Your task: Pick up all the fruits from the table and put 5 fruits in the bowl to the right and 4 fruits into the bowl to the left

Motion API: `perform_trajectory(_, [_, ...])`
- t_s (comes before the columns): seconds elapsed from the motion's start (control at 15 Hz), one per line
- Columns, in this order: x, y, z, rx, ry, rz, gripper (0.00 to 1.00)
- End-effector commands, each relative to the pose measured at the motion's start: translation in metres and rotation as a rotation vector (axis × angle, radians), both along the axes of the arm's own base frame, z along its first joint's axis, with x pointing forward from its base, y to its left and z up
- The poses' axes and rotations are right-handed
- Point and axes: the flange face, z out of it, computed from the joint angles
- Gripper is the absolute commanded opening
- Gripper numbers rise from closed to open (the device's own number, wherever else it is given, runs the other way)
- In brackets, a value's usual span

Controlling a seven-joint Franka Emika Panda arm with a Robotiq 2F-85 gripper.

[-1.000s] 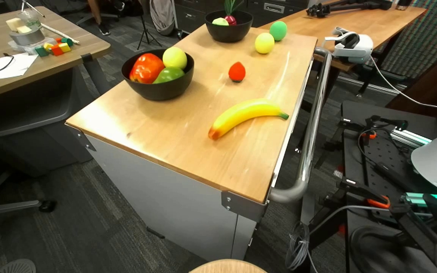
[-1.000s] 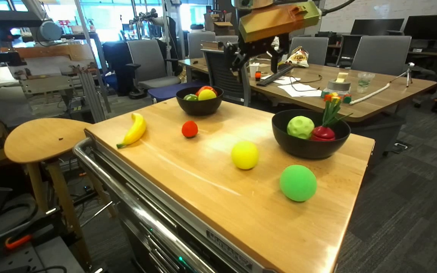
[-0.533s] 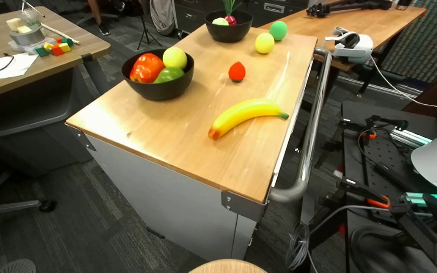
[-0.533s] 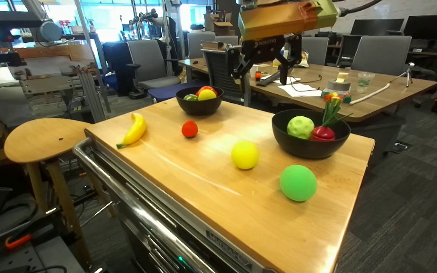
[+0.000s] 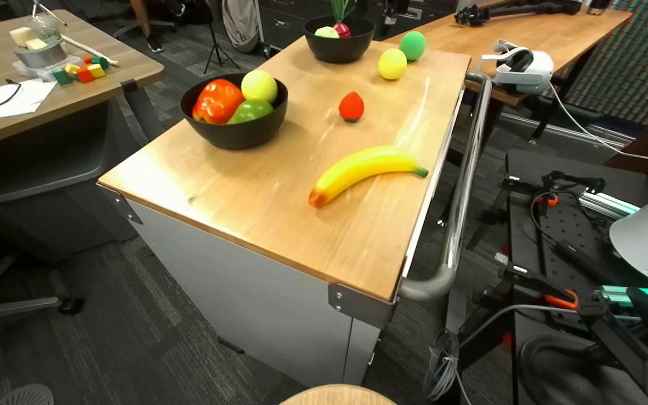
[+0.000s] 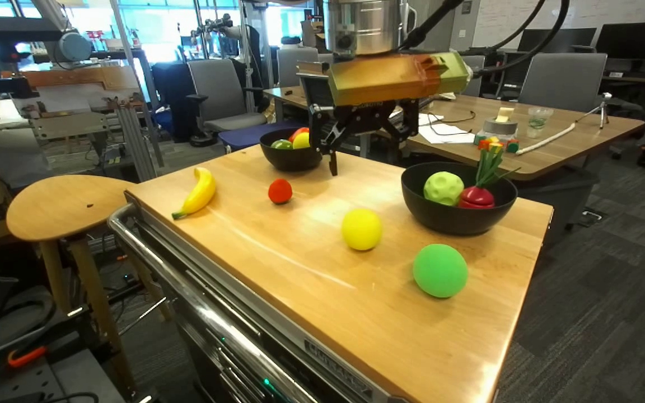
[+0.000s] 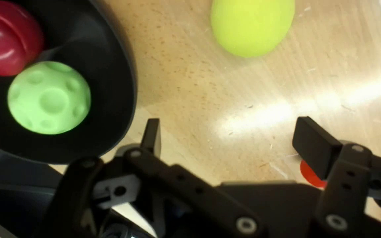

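Note:
Open and empty, my gripper hangs over the table between the two bowls; in the wrist view the gripper has bare wood between its pads. Loose on the table are a yellow ball, a green ball, a small red fruit and the banana. In the wrist view the right finger partly covers the red fruit. One black bowl holds a red-orange, a yellow-green and a green fruit. The other black bowl holds a bumpy green ball and a red-purple onion shape. Which bowl is right or left, I cannot tell.
A metal handle rail runs along one long side of the table. A round wooden stool stands by the table's end. Behind is another desk with blocks, tape and paper. A white headset lies on a farther table.
My gripper has come down towards the tabletop and, over the last half second, slightly left in an exterior view. It has stayed open. Fruits and bowls have not moved.

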Motion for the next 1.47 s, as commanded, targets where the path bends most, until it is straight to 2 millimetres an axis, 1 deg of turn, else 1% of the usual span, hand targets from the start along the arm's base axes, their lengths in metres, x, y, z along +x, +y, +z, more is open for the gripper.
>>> perform_trajectory(0.0, [-0.03, 0.006, 0.005, -0.046, -0.015, 0.066, 1.0])
perform_trajectory(0.2, [-0.045, 0.008, 0.006, -0.094, -0.007, 0.109, 1.0])
perform_trajectory(0.33, [-0.05, 0.005, 0.004, -0.127, 0.008, 0.124, 1.0])
perform_trajectory(0.67, [-0.044, 0.0, -0.025, -0.084, 0.03, 0.162, 1.0])
perform_trajectory(1.0, [-0.037, -0.003, -0.046, -0.095, -0.014, 0.229, 1.0])
perform_trajectory(1.27, [-0.032, -0.005, -0.058, -0.105, 0.003, 0.24, 1.0])
perform_trajectory(1.33, [-0.031, -0.006, -0.061, -0.106, 0.002, 0.244, 0.99])
perform_trajectory(1.4, [-0.03, -0.006, -0.064, -0.114, -0.003, 0.251, 0.74])
